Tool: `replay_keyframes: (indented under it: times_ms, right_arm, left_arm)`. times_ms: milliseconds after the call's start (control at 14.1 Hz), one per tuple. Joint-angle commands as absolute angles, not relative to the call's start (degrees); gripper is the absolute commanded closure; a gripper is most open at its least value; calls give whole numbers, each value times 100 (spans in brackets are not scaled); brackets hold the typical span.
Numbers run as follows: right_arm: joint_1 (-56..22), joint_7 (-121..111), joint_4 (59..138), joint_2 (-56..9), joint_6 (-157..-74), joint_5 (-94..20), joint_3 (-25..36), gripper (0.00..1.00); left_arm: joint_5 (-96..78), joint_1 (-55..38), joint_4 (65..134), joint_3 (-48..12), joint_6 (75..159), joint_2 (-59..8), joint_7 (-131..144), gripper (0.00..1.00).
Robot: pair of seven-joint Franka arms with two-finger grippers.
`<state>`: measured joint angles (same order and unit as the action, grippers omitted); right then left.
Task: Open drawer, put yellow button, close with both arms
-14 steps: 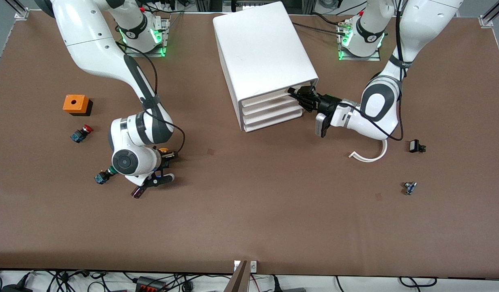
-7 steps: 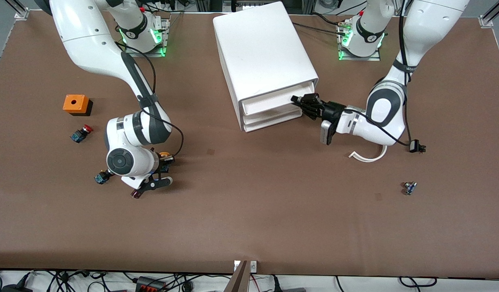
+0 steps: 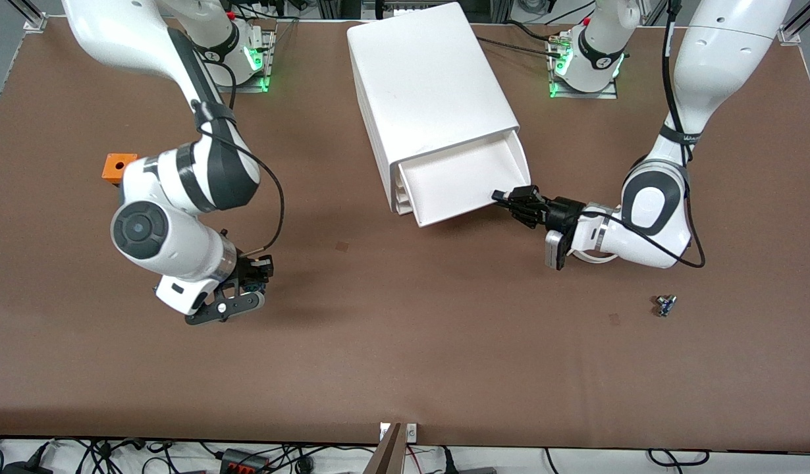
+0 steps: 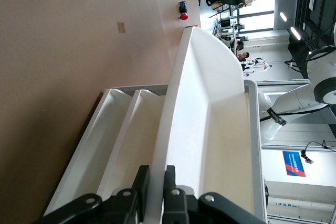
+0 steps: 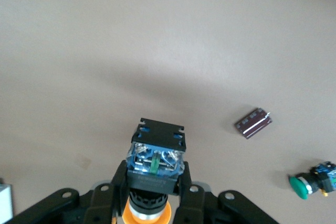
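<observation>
Matte brown table (image 3: 405,342), boxy white drawer (image 3: 467,184) open

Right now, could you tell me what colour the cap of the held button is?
Yellow-orange, on the yellow button in the right gripper; right wrist view.

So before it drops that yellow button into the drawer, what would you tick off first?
1. The drawer is pulled out far enough: ok, its tray is exposed.
2. Left hand grips the drawer's front edge: ok, its fingers pinch the rim in the left wrist view.
3. Right hand holds the yellow button: ok, clamped by its dark body, above the table.
4. Inside of the drawer is free: ok, nothing shows in it.
5. Right hand is over the drawer: not ok, it is over bare table toward the right arm's end.
</observation>
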<state>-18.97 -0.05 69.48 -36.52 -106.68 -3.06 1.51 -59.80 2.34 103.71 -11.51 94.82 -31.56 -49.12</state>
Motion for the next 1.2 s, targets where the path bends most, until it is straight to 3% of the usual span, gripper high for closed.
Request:
replay_keyframes:
  times_ms: [0, 71, 425, 778, 1132]
  right_arm:
    - [-2178, -18, 6408, -3762, -10311, -325, 167, 100]
    - [-2397, -9, 6277, -3753, -10275, -360, 167, 100]
    - [-3162, 1069, 5916, -3533, -10248, -352, 167, 100]
    - [-3848, 1738, 5766, -3498, -10151, -360, 167, 100]
    - [-4385, 2460, 5608, -3568, -10248, -360, 150, 100]
  left_arm:
    - [-5607, 211, 10213, -1099, 9598, -3305, -4414, 9]
    - [-5573, 228, 10204, -1142, 9580, -3244, -4047, 0]
    - [-4819, 237, 9898, -1160, 9055, -2682, -2001, 0]
    - [-2992, 202, 8966, -1204, 8166, -2479, 751, 0]
    - [-1047, 53, 8833, -1178, 8173, -2408, 1310, 0]
